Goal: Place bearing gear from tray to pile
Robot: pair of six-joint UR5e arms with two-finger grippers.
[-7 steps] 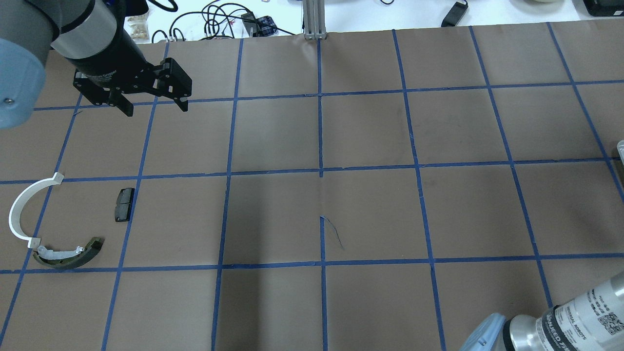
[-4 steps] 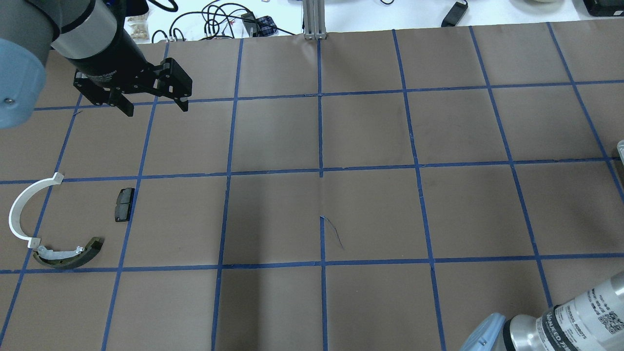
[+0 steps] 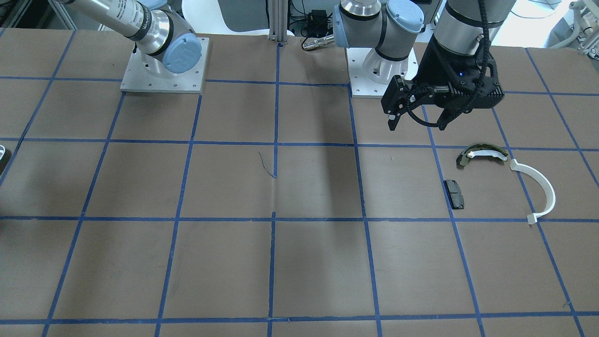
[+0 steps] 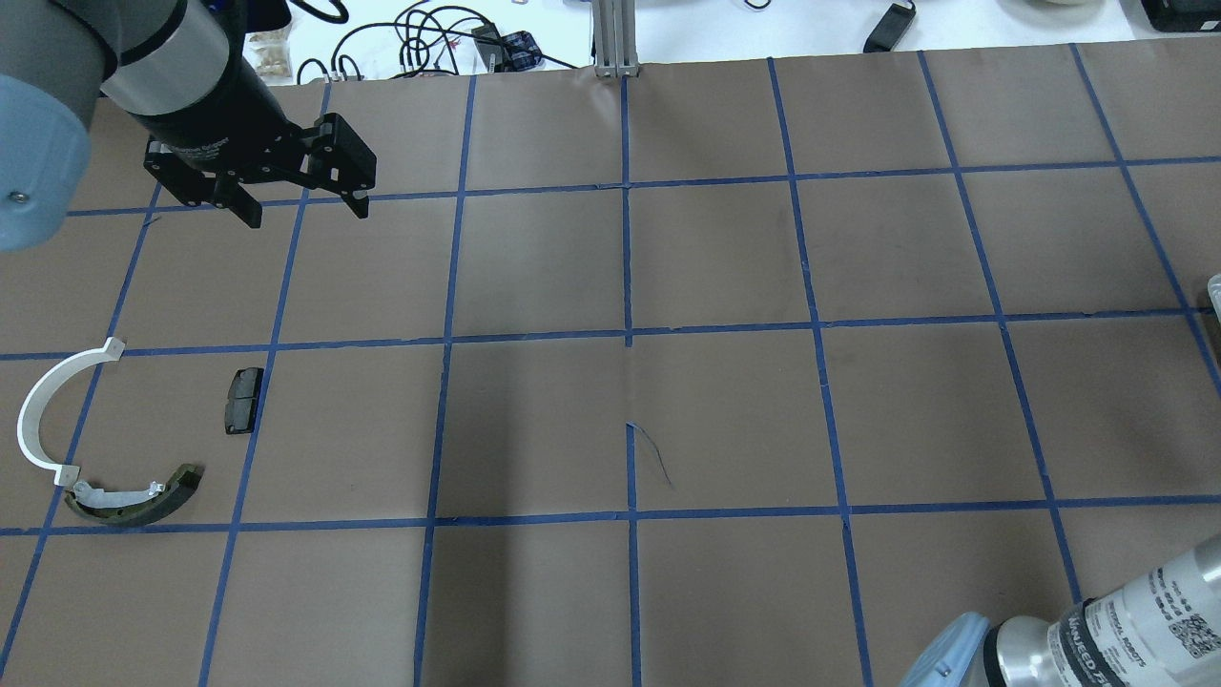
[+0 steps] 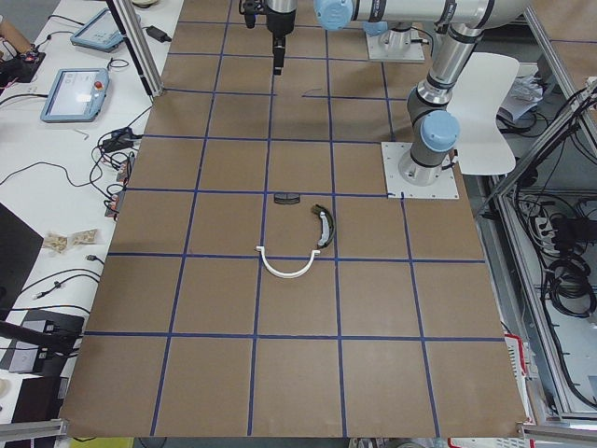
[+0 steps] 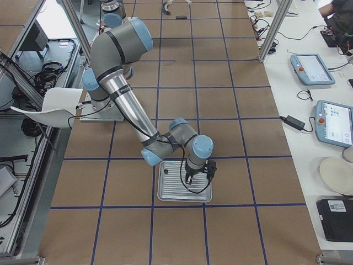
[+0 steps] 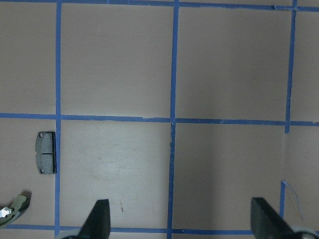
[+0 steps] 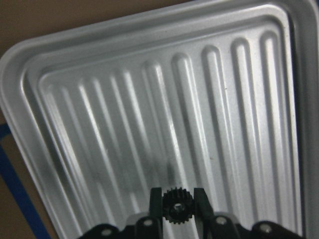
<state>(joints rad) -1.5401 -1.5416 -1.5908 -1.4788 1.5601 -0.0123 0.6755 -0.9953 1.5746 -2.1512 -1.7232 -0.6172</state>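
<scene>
The bearing gear (image 8: 174, 205), a tiny black toothed ring, sits between the fingers of my right gripper (image 8: 174, 199), which is shut on it just above the ribbed metal tray (image 8: 149, 99). In the exterior right view the right gripper (image 6: 196, 175) hangs over the tray (image 6: 165, 196). The pile lies at the table's left: an olive-and-white shoe (image 4: 134, 498), a flat black pad (image 4: 242, 401) and a white half-ring (image 4: 38, 410). My left gripper (image 4: 305, 215) is open and empty, held above the table beyond the pile.
The table is brown paper with a grid of blue tape (image 4: 627, 329). An aluminium post (image 4: 615, 38) stands at the far edge, with cables behind it. The right arm's elbow (image 4: 1097, 630) shows at the near right corner.
</scene>
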